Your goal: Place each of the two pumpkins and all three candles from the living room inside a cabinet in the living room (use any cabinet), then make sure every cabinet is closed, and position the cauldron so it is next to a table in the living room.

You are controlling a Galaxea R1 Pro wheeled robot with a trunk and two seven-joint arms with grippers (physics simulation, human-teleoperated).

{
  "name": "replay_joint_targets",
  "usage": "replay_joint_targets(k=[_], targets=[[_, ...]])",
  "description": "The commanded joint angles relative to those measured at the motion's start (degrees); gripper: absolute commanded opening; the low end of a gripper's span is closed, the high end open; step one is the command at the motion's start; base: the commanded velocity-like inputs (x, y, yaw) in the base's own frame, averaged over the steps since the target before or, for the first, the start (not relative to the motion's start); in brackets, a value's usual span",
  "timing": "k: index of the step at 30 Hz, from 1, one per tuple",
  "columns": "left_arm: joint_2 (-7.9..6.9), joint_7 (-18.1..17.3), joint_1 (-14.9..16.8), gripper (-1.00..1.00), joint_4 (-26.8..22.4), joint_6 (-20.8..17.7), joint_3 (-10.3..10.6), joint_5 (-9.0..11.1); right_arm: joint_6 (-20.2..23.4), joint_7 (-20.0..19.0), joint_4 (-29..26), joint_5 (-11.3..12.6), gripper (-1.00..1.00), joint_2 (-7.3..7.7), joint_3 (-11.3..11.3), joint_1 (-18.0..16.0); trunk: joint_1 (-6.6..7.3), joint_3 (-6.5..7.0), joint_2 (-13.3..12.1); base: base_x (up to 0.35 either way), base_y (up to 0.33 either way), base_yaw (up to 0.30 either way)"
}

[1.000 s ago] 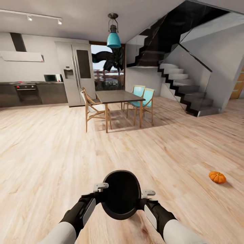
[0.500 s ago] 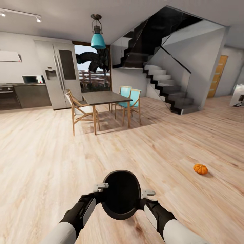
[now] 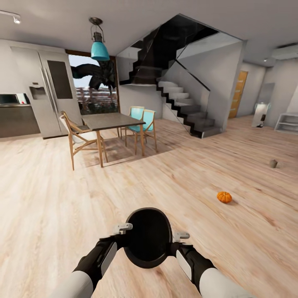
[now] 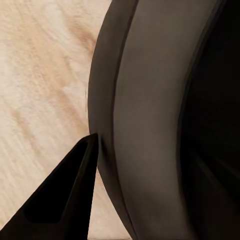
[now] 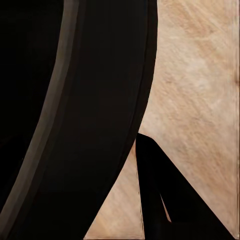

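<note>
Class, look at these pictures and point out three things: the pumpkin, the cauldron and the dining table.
pumpkin [image 3: 224,197]: head view, middle of its orange ribbed body on the floor.
cauldron [image 3: 149,236]: head view, its dark inside, between both arms.
dining table [image 3: 111,121]: head view, centre of its dark top.

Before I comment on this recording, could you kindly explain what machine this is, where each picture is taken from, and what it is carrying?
It is a simulated wheeled robot with two arms, steered by a person. The wide picture comes from a camera on its head, looking down over both arms. Between the left gripper and the right gripper it carries a black cauldron, gripped at opposite sides of the rim. The two close-ups come from cameras near each gripper: each shows the cauldron's dark wall beside one black finger, with wood floor behind. On the floor lies an orange pumpkin, ahead to the robot's right. Farther off stand a dining table with chairs, a fridge and a staircase.
</note>
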State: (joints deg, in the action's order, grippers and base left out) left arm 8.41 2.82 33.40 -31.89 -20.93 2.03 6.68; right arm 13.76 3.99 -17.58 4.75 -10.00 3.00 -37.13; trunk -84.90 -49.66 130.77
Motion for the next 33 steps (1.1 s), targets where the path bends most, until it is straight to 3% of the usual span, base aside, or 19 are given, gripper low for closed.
replay_joint_targets(k=[1, 33], targets=[[-0.06, 0.18, 0.00, -1.00, -0.02, -0.25, 0.43, 1.84, -1.63, 0.09, -0.25, 1.61, -1.00, 0.00, 1.39, -0.05, 0.04, -0.02, 0.03, -0.225, 0.000, -0.261], [-0.06, 0.18, 0.00, -1.00, -0.11, -0.25, 0.43, 1.83, -1.63, 0.12, -0.26, 1.58, -1.00, 0.00, 1.39, -0.05, 0.04, 1.13, 0.03, -0.261, 0.000, -0.261]])
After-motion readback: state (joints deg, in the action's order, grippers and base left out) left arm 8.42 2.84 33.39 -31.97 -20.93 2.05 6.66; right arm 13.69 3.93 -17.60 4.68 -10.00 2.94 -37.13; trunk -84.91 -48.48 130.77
